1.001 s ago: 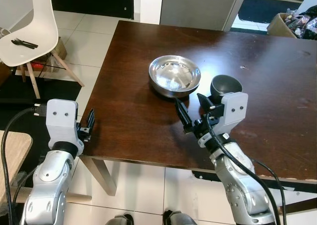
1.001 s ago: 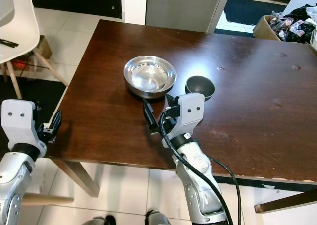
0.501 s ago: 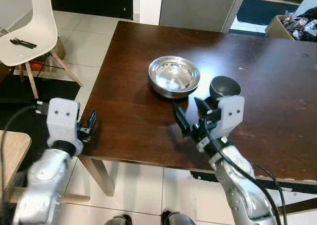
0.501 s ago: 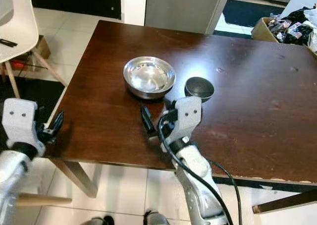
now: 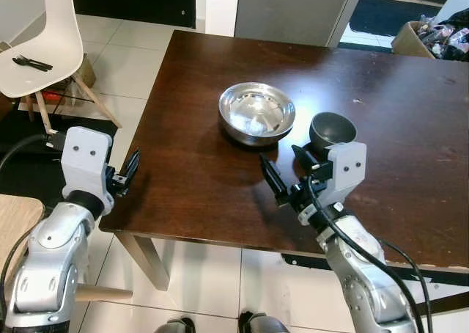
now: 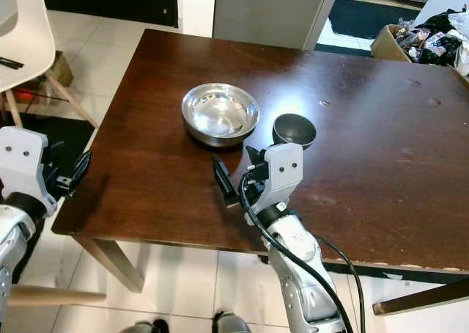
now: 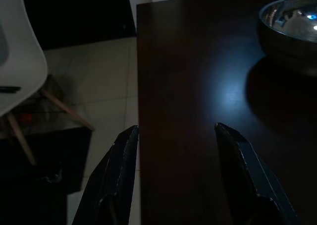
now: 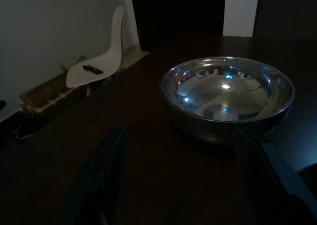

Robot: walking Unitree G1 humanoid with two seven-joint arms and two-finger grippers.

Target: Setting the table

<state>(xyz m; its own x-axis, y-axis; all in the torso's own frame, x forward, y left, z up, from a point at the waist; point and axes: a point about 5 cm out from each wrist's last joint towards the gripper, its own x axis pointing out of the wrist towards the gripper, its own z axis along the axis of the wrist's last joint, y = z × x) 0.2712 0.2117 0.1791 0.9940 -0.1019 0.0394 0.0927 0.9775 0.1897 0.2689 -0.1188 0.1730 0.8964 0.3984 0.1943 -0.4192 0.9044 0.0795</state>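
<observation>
The dark wooden table [image 5: 220, 76] is taking up most of the head views, its long side running away to the robot's right, with pale tiled floor [image 5: 128, 61] showing past its left edge. A white chair [image 5: 47, 47] is standing on that floor well apart from the table, and dark cutlery [image 5: 28, 62] is lying on its seat, long axis running roughly across the seat; which way its tips point is too small to tell. The steel bowl [image 5: 257, 111] is sitting upright, mouth up, near the middle of the table's near half; being round, it has no long axis. The smaller dark bowl [image 5: 333, 130] is sitting just beside it to the right, also mouth up, the two apart. The right gripper [image 5: 287, 173] is hovering over the table just short of both bowls, fingers spread and holding nothing; its wrist view is looking straight at the steel bowl [image 8: 227, 95] between the parted fingers and is also catching the chair [image 8: 99, 61] beyond. The left gripper [image 5: 126, 173] is hanging at the table's left edge, released and empty; its wrist view is showing the edge running between its fingers [image 7: 119, 170], detail the head views lack.
</observation>
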